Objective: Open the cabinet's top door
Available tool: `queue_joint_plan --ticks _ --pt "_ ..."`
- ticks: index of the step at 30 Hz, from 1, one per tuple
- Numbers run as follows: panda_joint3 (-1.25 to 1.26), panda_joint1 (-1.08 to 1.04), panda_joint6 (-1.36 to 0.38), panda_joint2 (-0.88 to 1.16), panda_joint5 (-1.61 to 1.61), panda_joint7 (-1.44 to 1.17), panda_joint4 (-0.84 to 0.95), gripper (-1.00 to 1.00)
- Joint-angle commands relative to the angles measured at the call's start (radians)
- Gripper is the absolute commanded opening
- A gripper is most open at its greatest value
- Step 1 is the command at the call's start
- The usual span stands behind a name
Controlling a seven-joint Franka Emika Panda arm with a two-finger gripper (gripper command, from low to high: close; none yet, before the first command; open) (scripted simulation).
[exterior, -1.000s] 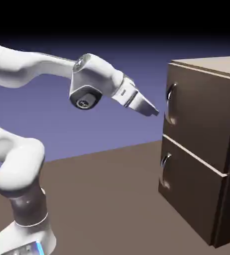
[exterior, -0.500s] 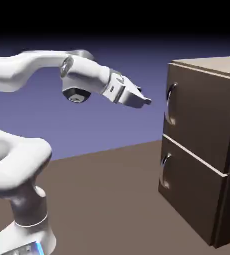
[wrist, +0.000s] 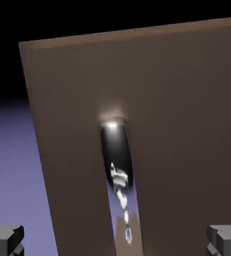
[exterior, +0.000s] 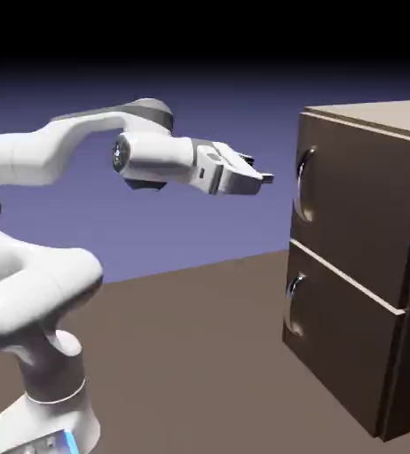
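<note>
The robot arm (exterior: pixel 155 155) extends from the exterior view's left toward the cabinet (exterior: pixel 359 257), which stands on the brown floor-like surface (exterior: pixel 191 355) at the exterior view's right. The cabinet has two stacked front panels, separated by a light horizontal seam. The top door (exterior: pixel 359 204) is the upper of the two; it is shut, flush with the cabinet front. Its curved metal handle (exterior: pixel 304 184) is mounted upright near the door edge that lies toward the arm. The lower door (exterior: pixel 342 337) is likewise shut and carries a similar curved handle (exterior: pixel 293 304), positioned below the upper one. The two-finger gripper (exterior: pixel 267 178) is level with the upper handle, near it and not touching it. The gripper points at the handle in a nearly horizontal attitude. Its two fingers are spread wide, with nothing between them. In the hand view, the fingertips (wrist: pixel 3 241) appear at the bottom left and bottom right corners. The upper handle runs from the middle of that view down to the bottom edge, tilted slightly, and lies laterally between the two fingertips. Its polished surface shows bright reflections. The top edge of the door slopes across the upper part of the hand view.
</note>
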Motion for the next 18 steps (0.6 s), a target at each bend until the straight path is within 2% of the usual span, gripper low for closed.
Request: queue_joint_plan --ticks 1,11,13,18 --pt "0.020 -0.019 -0.009 -0.015 0.044 -0.022 0.003 0.00" --pt "0.222 -0.211 -0.098 -0.169 0.479 -0.241 0.029 0.00" --pt "0.224 -0.213 -0.099 -0.171 0.484 -0.243 0.029 0.00" --pt "0.266 -0.372 -0.118 -0.147 0.529 -0.249 0.169 0.00"
